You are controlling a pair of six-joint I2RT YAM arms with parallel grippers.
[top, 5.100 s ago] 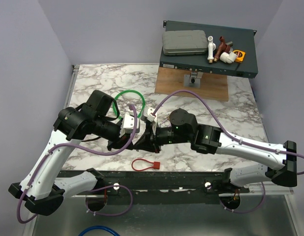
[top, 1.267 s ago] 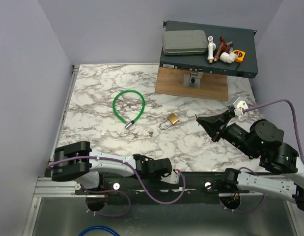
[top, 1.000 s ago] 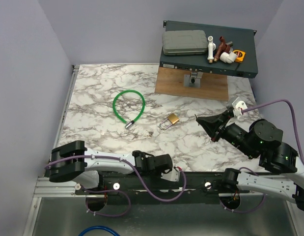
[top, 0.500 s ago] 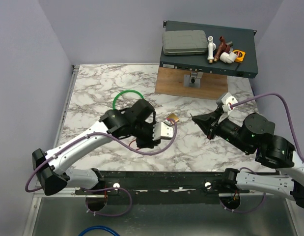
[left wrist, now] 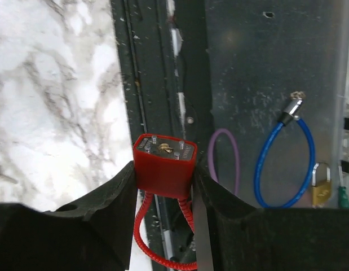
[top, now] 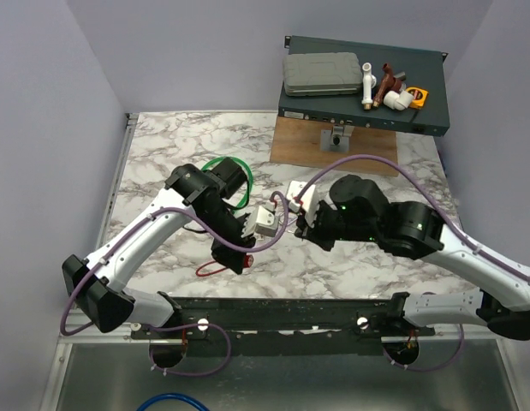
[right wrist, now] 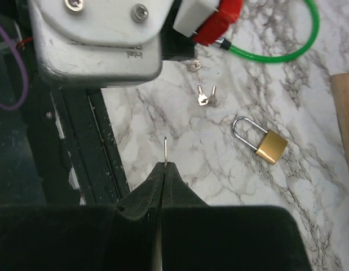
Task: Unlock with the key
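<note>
My left gripper (left wrist: pixel 164 169) is shut on a small red lock (left wrist: pixel 164 162), its keyhole face turned toward the wrist camera. The lock's red cord loop (left wrist: pixel 163 248) hangs back between the fingers. From above, that gripper (top: pixel 239 255) sits near the table's front edge, with the loop (top: pixel 209 270) trailing left. My right gripper (right wrist: pixel 165 165) is shut on the key (right wrist: pixel 165 149), a thin metal blade seen edge-on, sticking out past the tips. The right gripper (top: pixel 300 227) is just right of the left one, a short gap apart.
On the marble lie a brass padlock (right wrist: pixel 264 144), two tiny loose keys (right wrist: pixel 205 97) and a green cable loop (top: pixel 222 164). A dark rack unit (top: pixel 363 103) on a wooden board (top: pixel 333 145) stands at the back. Below the front rail lies a blue cable lock (left wrist: pixel 284 164).
The left arm has come from the brass padlock toward the front edge and now shows the red lock in its jaws. The right arm has swung left to the middle, facing it.
</note>
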